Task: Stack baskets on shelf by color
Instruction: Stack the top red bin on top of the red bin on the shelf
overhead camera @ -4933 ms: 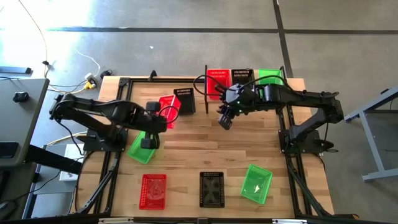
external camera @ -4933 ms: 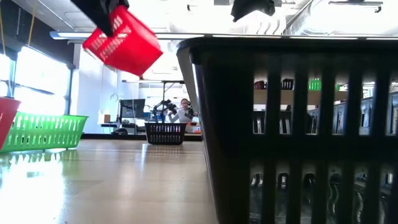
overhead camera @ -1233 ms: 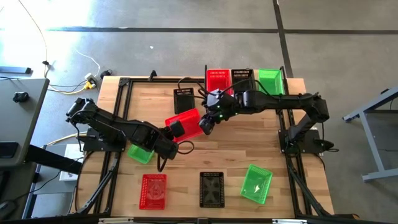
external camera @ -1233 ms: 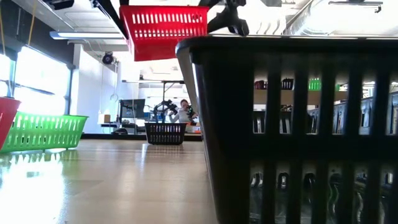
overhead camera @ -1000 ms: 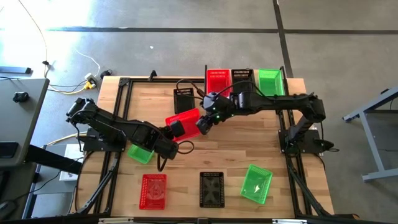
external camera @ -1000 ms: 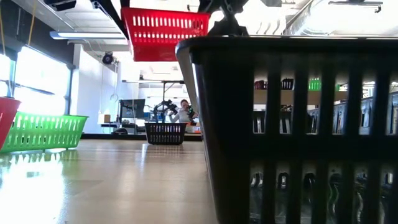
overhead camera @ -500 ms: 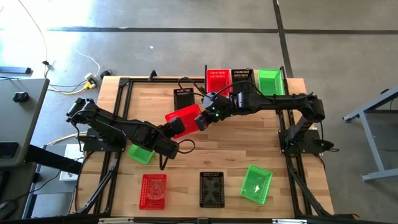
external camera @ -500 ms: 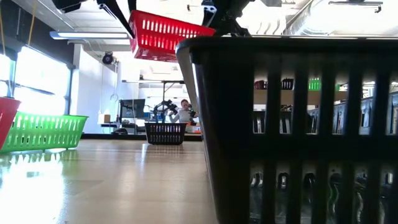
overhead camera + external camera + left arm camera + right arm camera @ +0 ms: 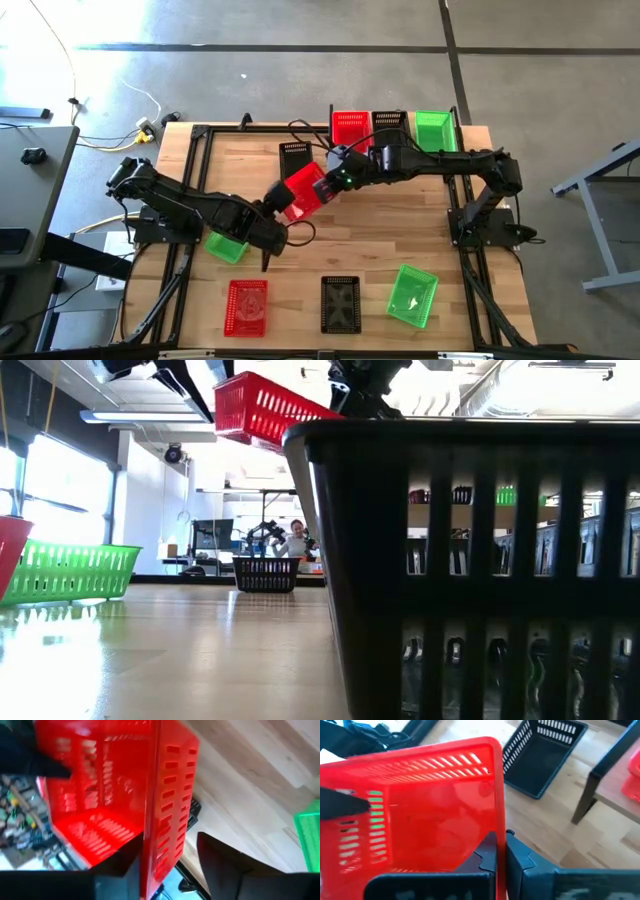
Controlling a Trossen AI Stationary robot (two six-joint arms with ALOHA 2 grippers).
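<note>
The red basket (image 9: pixel 302 187) hangs in the air above the middle of the desk (image 9: pixel 400 235), tilted, between the 2 arms. The right pincer (image 9: pixel 331 180) is clamped on 1 of its walls, fingers pinching the thin rim. The left pincer (image 9: pixel 272 207) sits at the opposite wall with its fingers apart on either side of the plastic, no longer squeezing it.

The basket looks light and fairly stiff, though the slotted walls would likely flex under a hard pinch; a short wall's rim seems the best place to hold, and smooth plastic may slip if tilted far.

On the shelf (image 9: pixel 468 128) at the far edge stand 1 red (image 9: pixel 350 128), 1 black (image 9: pixel 389 121) and 1 green basket (image 9: pixel 433 128). Another black basket (image 9: pixel 294 158) lies near the shelf; others lie well apart along the near side. The desk is pale wood planks on a black frame; beyond it, a bright workshop with a person far off.
</note>
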